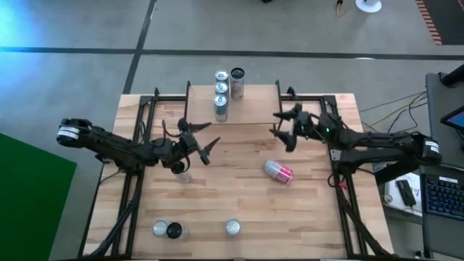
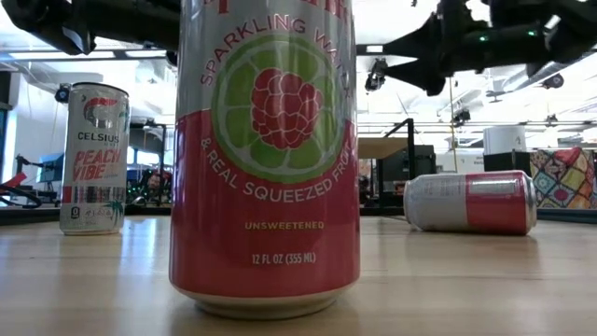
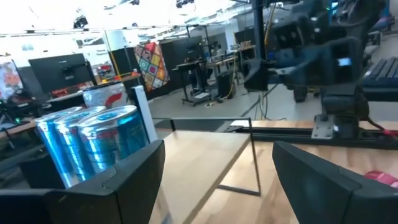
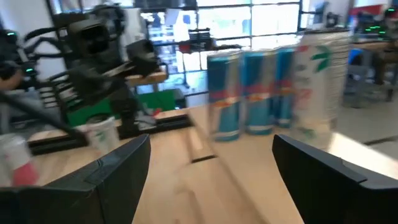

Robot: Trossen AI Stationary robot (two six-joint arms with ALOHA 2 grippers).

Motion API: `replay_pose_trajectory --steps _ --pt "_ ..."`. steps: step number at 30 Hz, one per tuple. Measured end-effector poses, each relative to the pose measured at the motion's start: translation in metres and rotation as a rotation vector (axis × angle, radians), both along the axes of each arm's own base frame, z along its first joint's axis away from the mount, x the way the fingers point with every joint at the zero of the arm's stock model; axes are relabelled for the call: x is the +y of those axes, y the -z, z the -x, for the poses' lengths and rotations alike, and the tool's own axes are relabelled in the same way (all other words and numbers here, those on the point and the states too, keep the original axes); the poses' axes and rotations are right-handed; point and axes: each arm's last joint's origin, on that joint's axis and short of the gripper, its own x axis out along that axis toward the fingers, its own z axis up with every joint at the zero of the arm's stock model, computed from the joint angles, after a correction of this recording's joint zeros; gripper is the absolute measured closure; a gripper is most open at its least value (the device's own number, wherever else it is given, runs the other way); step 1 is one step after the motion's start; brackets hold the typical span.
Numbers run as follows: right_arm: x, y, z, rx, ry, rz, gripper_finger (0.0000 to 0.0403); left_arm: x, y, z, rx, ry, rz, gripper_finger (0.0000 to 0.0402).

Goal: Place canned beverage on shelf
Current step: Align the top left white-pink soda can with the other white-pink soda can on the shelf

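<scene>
The shelf (image 1: 254, 105), a low wood-topped riser on black wire legs, stands at the table's far middle. Three blue cans (image 1: 221, 93) stand in a row on its left part, with a taller can (image 1: 237, 81) beside them. They also show in the left wrist view (image 3: 93, 143) and the right wrist view (image 4: 249, 93). A pink and silver can (image 1: 278, 171) lies on its side on the table right of centre. My left gripper (image 1: 206, 138) is open and empty in front of the shelf's left part. My right gripper (image 1: 280, 130) is open and empty near the shelf's right front corner, above the table.
One can (image 1: 181, 172) stands on the table below my left arm's wrist. Two cans (image 1: 167, 230) and one more (image 1: 232, 228) stand near the front edge; that one fills the low view (image 2: 266, 159). Black frame rails (image 1: 138, 145) run along both table sides.
</scene>
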Motion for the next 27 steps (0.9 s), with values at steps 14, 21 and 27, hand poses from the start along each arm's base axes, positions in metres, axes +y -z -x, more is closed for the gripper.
replay_pose_trajectory --steps 14,21,27 --pt "0.052 0.042 -0.002 -0.097 -0.164 0.069 0.0077 -0.034 0.005 -0.006 -0.032 0.106 0.031 0.0144" --pt "0.064 0.037 -0.023 -0.095 -0.196 0.113 0.0077 -0.056 0.013 -0.006 0.054 0.159 0.144 0.0155" --pt "0.071 0.038 -0.044 -0.023 -0.369 0.054 0.0077 -0.094 0.005 0.016 0.261 0.011 0.174 0.0155"
